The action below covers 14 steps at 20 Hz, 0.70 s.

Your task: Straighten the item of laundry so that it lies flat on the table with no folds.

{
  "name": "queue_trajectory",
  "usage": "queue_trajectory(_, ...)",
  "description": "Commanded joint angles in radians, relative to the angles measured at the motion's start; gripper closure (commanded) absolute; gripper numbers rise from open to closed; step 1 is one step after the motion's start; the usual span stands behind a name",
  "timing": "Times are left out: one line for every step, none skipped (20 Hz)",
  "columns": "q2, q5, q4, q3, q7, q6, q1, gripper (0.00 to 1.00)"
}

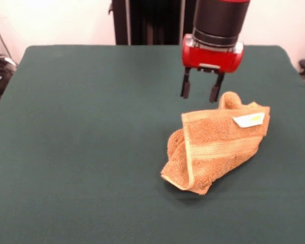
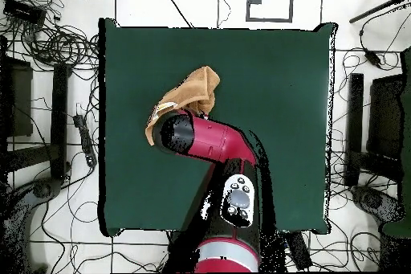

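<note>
Open pincer (image 1: 201, 90) above crumpled towel (image 1: 213, 147)

Orange-tan terry towel (image 1: 213, 150) (image 2: 193, 94) lies crumpled and folded over itself on the green table (image 1: 81, 142) (image 2: 273, 110), woven band showing, white label (image 1: 249, 120) facing up at one corner.

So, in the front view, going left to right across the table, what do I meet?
Bare green table → open gripper, hanging above the cloth → crumpled, folded towel with its white label → a strip of bare table again.
</note>
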<state>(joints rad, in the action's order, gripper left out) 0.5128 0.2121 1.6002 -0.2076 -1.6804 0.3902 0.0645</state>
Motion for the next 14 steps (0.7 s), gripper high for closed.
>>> queue_trajectory(-0.051, 0.116, -0.046, -0.054, -0.381, 0.146, 0.033, 0.00)
queue_trajectory(-0.055, 0.125, -0.053, -0.058, -0.392, 0.157, 0.031, 0.00)
queue_trajectory(-0.045, 0.134, -0.043, -0.063, -0.406, 0.159, 0.032, 0.00)
queue_trajectory(-0.048, 0.143, -0.051, -0.066, -0.416, 0.161, 0.030, 0.00)
queue_trajectory(-0.033, 0.148, -0.036, -0.061, -0.419, 0.167, 0.025, 0.00)
queue_trajectory(-0.028, 0.151, -0.031, -0.060, -0.420, 0.168, 0.022, 0.00)
queue_trajectory(-0.022, 0.155, -0.027, -0.058, -0.421, 0.169, 0.020, 0.00)
queue_trajectory(-0.022, 0.157, -0.030, -0.052, -0.421, 0.176, 0.013, 0.00)
queue_trajectory(-0.009, 0.163, -0.015, -0.050, -0.428, 0.172, 0.015, 0.00)
queue_trajectory(0.000, 0.171, -0.003, -0.039, -0.432, 0.167, 0.011, 0.00)
queue_trajectory(0.008, 0.179, 0.009, -0.028, -0.436, 0.161, 0.006, 0.00)
queue_trajectory(0.014, 0.189, 0.011, -0.018, -0.439, 0.154, 0.001, 0.00)
queue_trajectory(0.019, 0.198, 0.013, -0.008, -0.442, 0.148, -0.004, 0.00)
queue_trajectory(0.020, 0.209, 0.013, 0.005, -0.440, 0.133, -0.012, 0.00)
